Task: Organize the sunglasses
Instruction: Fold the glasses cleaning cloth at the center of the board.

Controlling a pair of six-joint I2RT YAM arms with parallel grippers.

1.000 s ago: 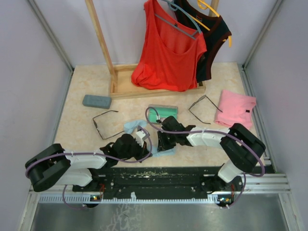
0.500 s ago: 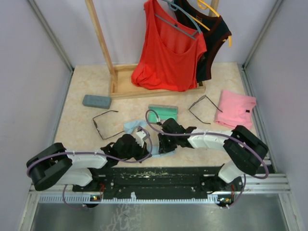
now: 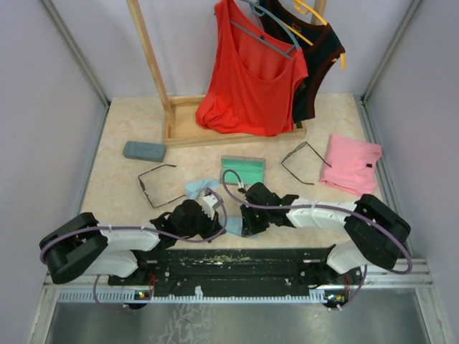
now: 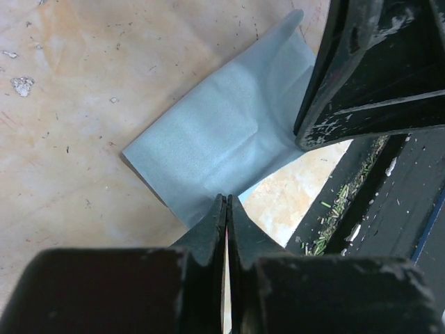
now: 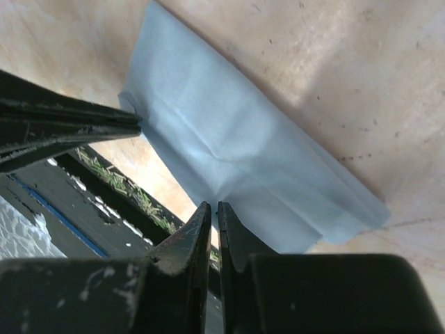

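Wooden garment rack [image 3: 151, 57]: stands at the far side, taken as the landmark. Beneath it and nearer: beige marbled tabletop [image 3: 118, 201]. Behind and to either side: plain lilac walls [image 3: 43, 107], aluminium corner posts [image 3: 77, 50]. Well nearer than the rack: black mounting rail [image 3: 237, 261], grey metal sheet [image 3: 215, 319]. Lighting soft, even.

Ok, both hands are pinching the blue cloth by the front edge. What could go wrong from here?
Each hand grips the cloth only at its very rim, so the left hand or right hand may lose it. The hands sit close together and could bump. Dropped, the cloth could slide off the table edge onto the black rail.
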